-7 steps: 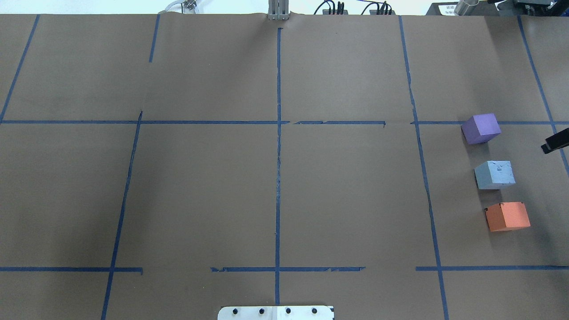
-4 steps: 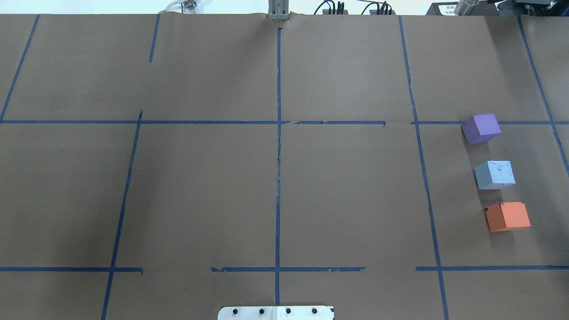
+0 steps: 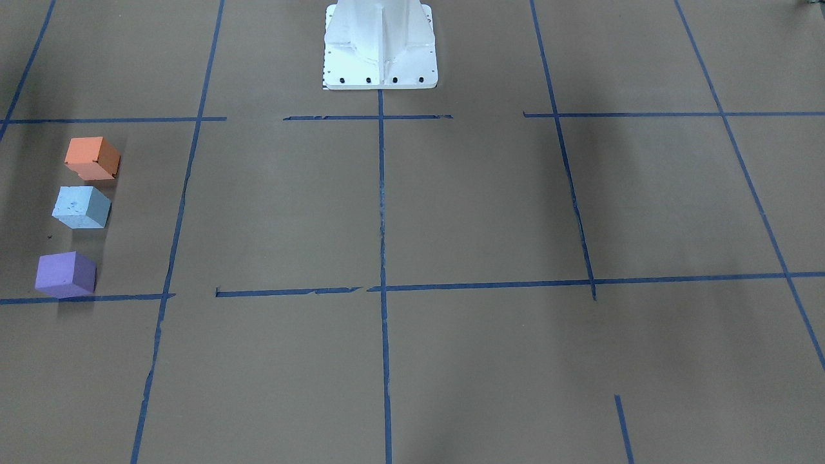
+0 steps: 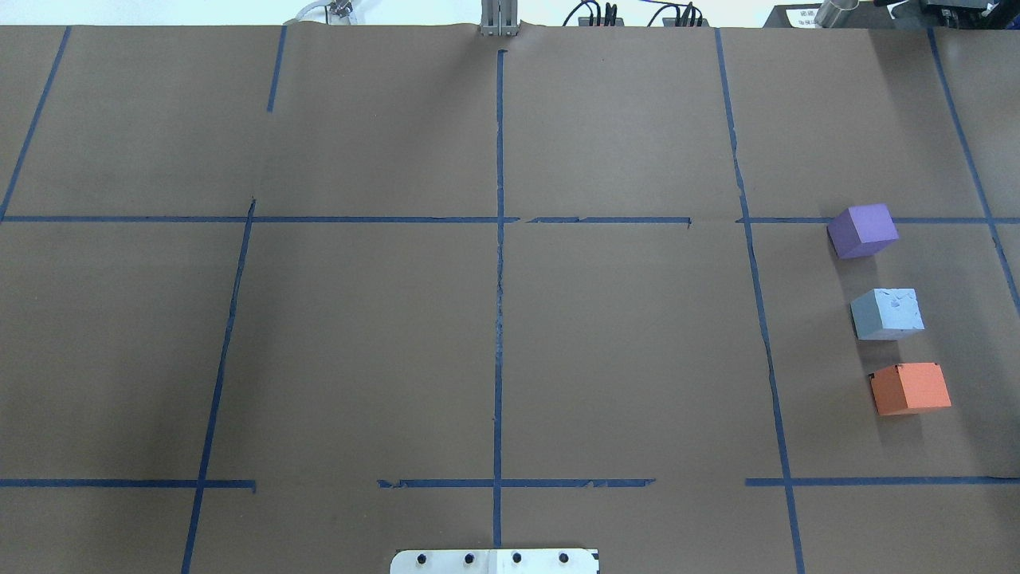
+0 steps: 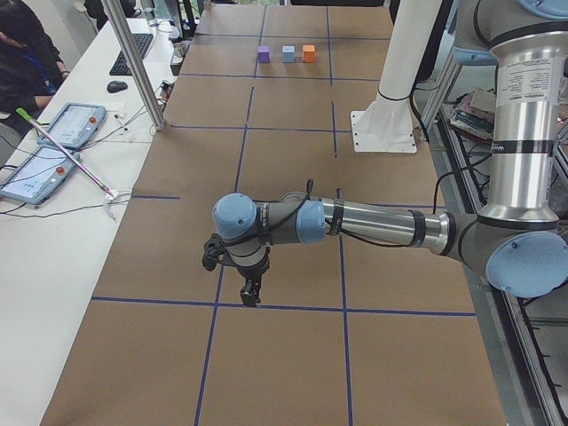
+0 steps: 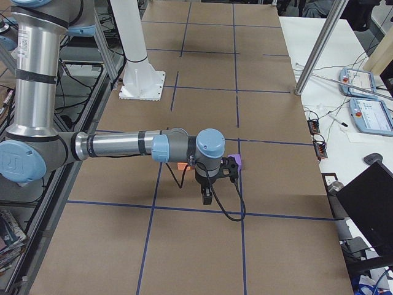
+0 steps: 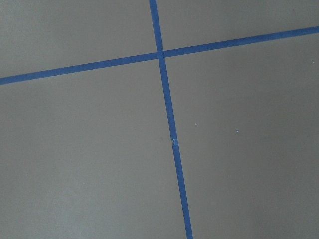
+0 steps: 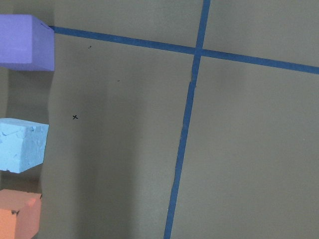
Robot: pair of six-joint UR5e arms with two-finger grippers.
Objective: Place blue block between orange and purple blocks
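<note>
The blue block sits on the table, close to the right edge and about halfway between the robot's edge and the far edge. It is in a row with two other blocks. The orange block is on the side nearer the robot's edge. The purple block is on the side nearer the far edge. So the blue one is in the middle, between them.

None of the three blocks touch. A little brown paper shows in each gap. The row leans a bit: the orange block is closest to the right edge and the purple one is a bit further in. The blue block has small dents on its top. The far side of the purple block sits right at a blue tape line.

All three blocks rest on the paper, and nothing has hold of them.

The right gripper hangs over the table near the right edge, just beside the row, and points down. I only see it from the side, so I cannot tell if its fingers are apart or together.

The left gripper hangs over the table near the left edge, well apart from the blocks, and also points down. I cannot tell how wide it is open either. Its own camera sees only brown paper and two tape lines that cross.

The robot's white base plate sits at the middle of the robot's edge.
</note>
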